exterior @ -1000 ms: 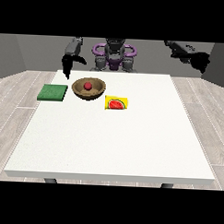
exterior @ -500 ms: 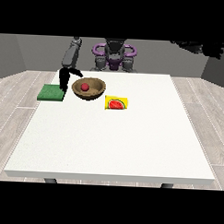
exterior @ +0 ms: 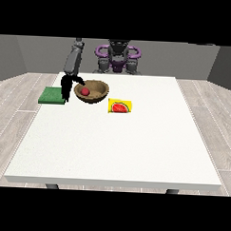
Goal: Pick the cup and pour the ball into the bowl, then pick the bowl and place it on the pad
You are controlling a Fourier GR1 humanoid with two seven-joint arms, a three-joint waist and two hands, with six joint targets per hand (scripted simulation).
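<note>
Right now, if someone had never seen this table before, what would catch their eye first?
Probably the brown bowl near the table's far side, with a red ball inside it. A black hand hangs right at the bowl's rim at the view's left, between the bowl and a flat green pad. Just to the bowl's right lies a small yellow cup with a watermelon slice on it.
</note>
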